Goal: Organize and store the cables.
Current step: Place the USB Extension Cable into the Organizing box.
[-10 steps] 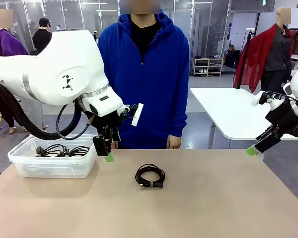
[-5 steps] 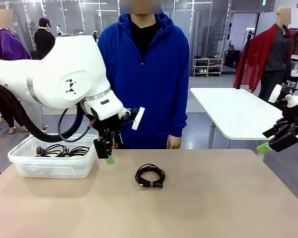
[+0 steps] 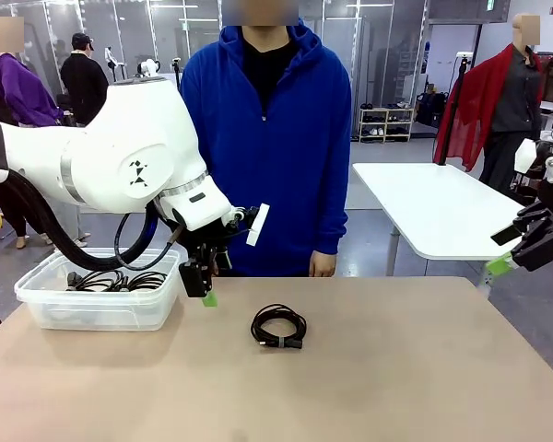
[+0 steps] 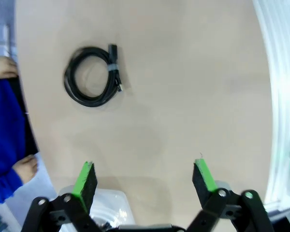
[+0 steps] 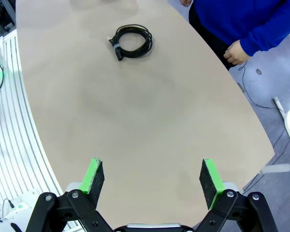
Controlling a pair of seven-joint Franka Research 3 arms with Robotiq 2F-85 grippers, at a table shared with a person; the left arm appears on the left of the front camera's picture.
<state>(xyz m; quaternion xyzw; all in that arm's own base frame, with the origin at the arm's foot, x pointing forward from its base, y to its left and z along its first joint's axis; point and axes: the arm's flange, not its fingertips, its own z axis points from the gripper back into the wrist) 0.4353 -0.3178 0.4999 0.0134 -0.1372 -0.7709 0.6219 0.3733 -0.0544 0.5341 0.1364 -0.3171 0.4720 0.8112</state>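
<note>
One coiled black cable point(image 3: 278, 327) lies on the tan table, a little beyond its middle; it also appears in the left wrist view point(image 4: 92, 76) and the right wrist view point(image 5: 131, 41). More cables point(image 3: 111, 279) lie inside a clear plastic bin point(image 3: 46, 308) at the table's left. My left gripper point(image 3: 204, 290) hangs open just right of the bin, above the table and left of the loose coil, with nothing between its green pads point(image 4: 144, 169). My right gripper point(image 3: 509, 261) is open and empty, raised beyond the table's right edge point(image 5: 152, 166).
A person in a blue hoodie point(image 3: 267, 138) stands at the far edge, hands point(image 3: 323, 265) down at the sides. A white table point(image 3: 424, 203) stands behind on the right. The bin's corner point(image 4: 117, 195) shows under my left gripper.
My left gripper has drifted slightly right and down toward the table. My right arm has lifted and pulled back to the right, away from the table. The coil has not moved.
</note>
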